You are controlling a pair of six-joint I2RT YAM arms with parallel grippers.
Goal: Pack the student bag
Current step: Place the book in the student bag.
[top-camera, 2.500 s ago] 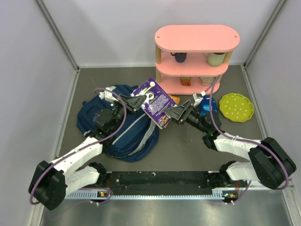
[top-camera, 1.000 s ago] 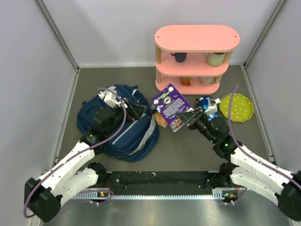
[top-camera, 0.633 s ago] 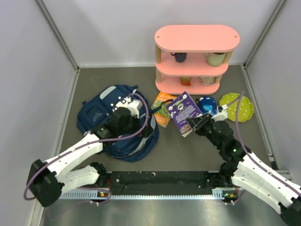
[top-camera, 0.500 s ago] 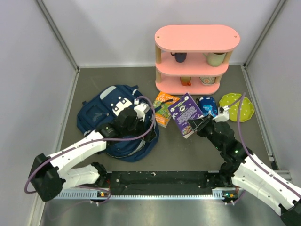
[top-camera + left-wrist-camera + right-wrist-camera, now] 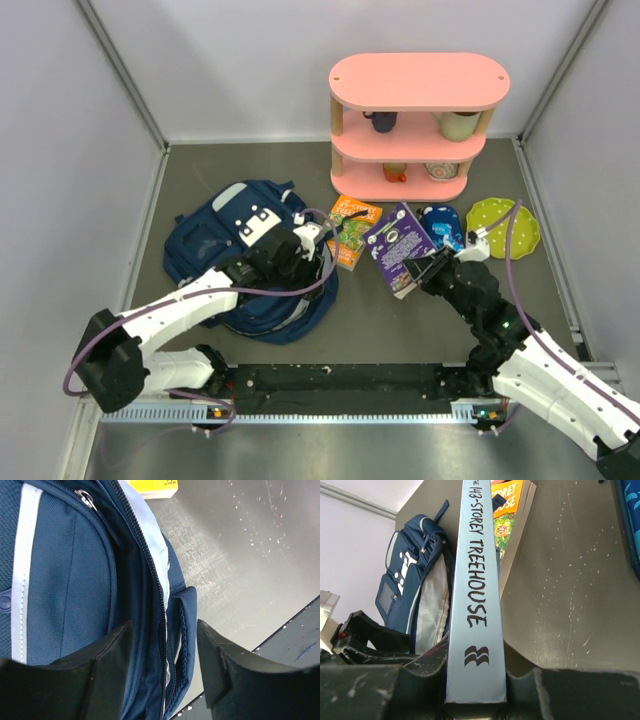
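- The student bag (image 5: 200, 255) lies flat on the left part of the grey table (image 5: 380, 330), in front of my left arm. It is navy blue, with white patches (image 5: 255, 225) near its top and a pale grey band along one side.
- In the top view my left gripper (image 5: 303, 243) is over the right edge of the bag, but I cannot see there how its jaws stand.
- The left wrist view shows it: the two fingers (image 5: 107, 675) are spread wide and grip nothing. Between them run the open zip (image 5: 150, 570), the light lining and a small navy strap loop (image 5: 182, 630). Here I also see a thin white stripe (image 5: 22, 570) on the front pocket.
- My right gripper (image 5: 418, 272) is closed on a purple book (image 5: 398, 243), held tilted, to the right of the bag and near a blue pencil case (image 5: 440, 222).
- Only the right wrist view shows the book's pale blue spine (image 5: 475, 580), lettered "STOREY TREEHOUSE", and the grey inside of the bag's mouth.
- An orange book (image 5: 350, 228) lies just beside the bag, in front of a pink shelf (image 5: 420, 85).
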